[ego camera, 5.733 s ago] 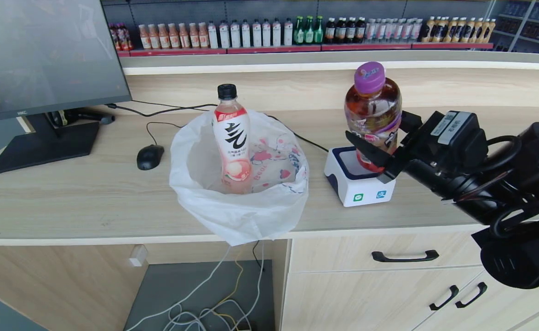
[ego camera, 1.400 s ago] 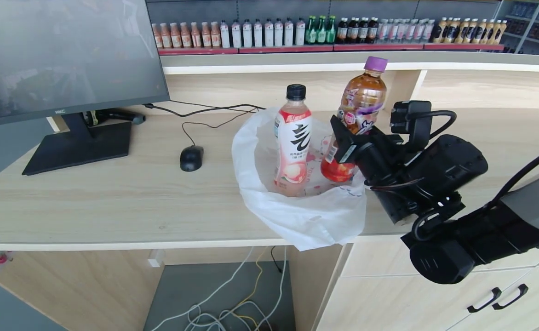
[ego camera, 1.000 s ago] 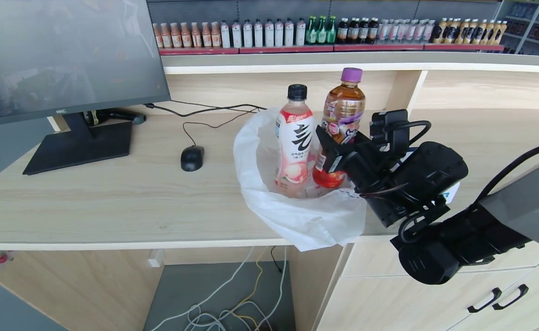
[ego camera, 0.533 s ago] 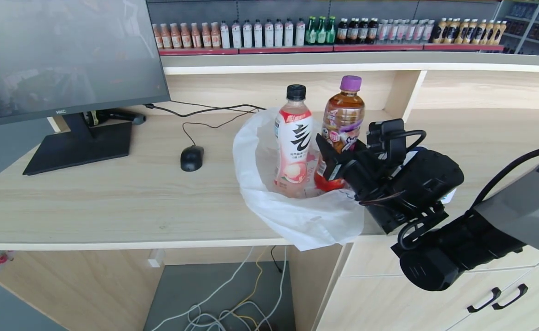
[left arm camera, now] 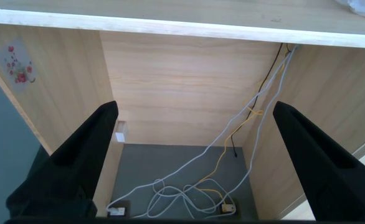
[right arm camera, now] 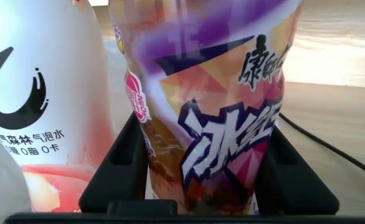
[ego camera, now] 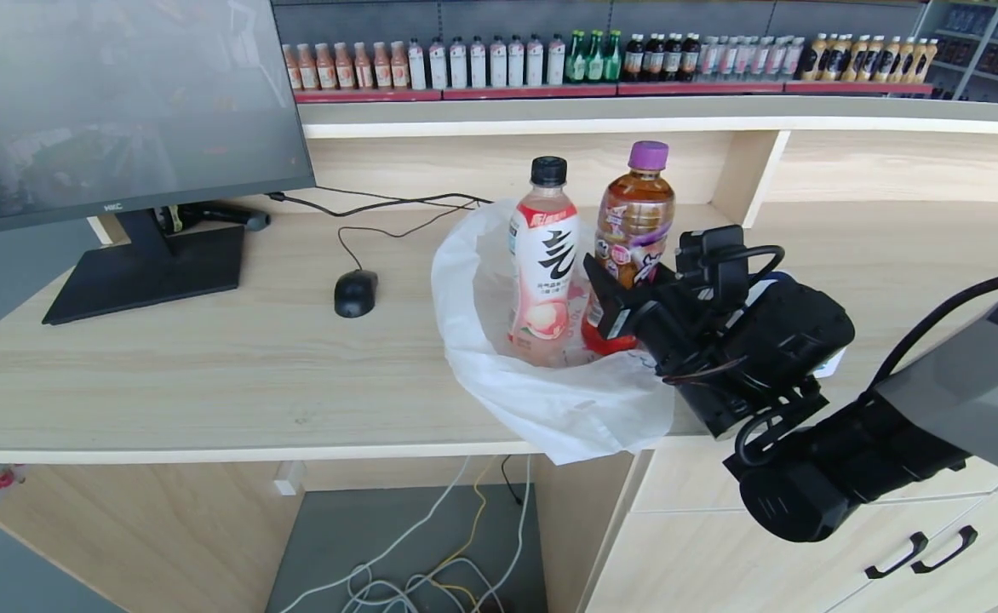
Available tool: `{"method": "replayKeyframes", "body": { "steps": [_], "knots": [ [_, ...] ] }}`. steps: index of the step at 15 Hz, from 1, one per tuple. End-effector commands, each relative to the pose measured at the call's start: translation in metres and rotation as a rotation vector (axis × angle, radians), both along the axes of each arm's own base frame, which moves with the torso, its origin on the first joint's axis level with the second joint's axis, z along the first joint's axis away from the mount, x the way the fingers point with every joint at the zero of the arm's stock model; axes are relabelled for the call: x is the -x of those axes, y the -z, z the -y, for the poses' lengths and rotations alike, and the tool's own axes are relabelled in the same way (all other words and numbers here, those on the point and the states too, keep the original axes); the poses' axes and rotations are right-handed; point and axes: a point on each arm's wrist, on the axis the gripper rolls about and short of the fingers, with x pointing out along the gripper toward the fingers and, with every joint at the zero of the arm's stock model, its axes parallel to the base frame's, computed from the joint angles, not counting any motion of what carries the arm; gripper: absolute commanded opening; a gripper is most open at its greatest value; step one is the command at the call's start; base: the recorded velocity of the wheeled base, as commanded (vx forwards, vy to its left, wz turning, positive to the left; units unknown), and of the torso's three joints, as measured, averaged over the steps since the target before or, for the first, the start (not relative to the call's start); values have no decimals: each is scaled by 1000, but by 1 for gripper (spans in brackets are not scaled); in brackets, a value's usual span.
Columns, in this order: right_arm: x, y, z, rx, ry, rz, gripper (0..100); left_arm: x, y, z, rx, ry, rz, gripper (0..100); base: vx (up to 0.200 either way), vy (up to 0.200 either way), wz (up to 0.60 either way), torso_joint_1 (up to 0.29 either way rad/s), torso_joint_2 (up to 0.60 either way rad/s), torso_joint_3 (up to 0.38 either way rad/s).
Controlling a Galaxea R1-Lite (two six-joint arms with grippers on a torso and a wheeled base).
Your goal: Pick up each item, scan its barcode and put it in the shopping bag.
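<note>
The shopping bag (ego camera: 550,400), one white plastic bag with its mouth rolled open, sits on the bench (ego camera: 167,375) near the front edge, and part of it droops over that edge. The light wood bench runs across the whole head view. At its left end stands one dark monitor (ego camera: 116,94) on a black foot. Behind the bench, a red-edged shelf (ego camera: 601,87) carries a long row of drink bottles, too many and too small to count surely.

The right end effector (ego camera: 627,298) reaches into the bag from the robot's right. Its two black fingers are pressed against opposite sides of the tea bottle (ego camera: 635,213), an amber bottle with a purple cap and a purple label, and pinch it low on the body. In the right wrist view the fingers (right arm camera: 117,162) flank the label of the tea bottle (right arm camera: 213,93) with no gap on either side. The bottle stands upright with its base down inside the bag.

Just beside it, on the robot's left, stands one pink bottle (ego camera: 542,255) with a black cap, also upright in the bag. That makes two bottles in the bag.

The left end effector (left arm camera: 192,155) is held out past the bench's front edge, above the height of the bench top, with its fingers spread wide and nothing between them. It faces loose cables (left arm camera: 232,162) under the bench.

One black mouse (ego camera: 354,293) lies between the monitor and the bag.
</note>
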Motion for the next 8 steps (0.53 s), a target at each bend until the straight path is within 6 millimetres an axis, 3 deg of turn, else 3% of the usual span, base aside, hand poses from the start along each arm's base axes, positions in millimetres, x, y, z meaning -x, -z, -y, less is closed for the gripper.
{"method": "replayKeyframes", "body": {
  "steps": [1,2,8],
  "knots": [
    [0,1,-1,1,-2,-2,0,0,0,0,1,0,0,100,0,0,0,0,0,0],
    [0,1,0,1,0,-2,100,0,0,0,1,0,0,100,0,0,0,0,0,0],
    [5,-3,3,-5,-3,-1,100,0,0,0,-1,0,0,100,0,0,0,0,0,0]
  ]
}}
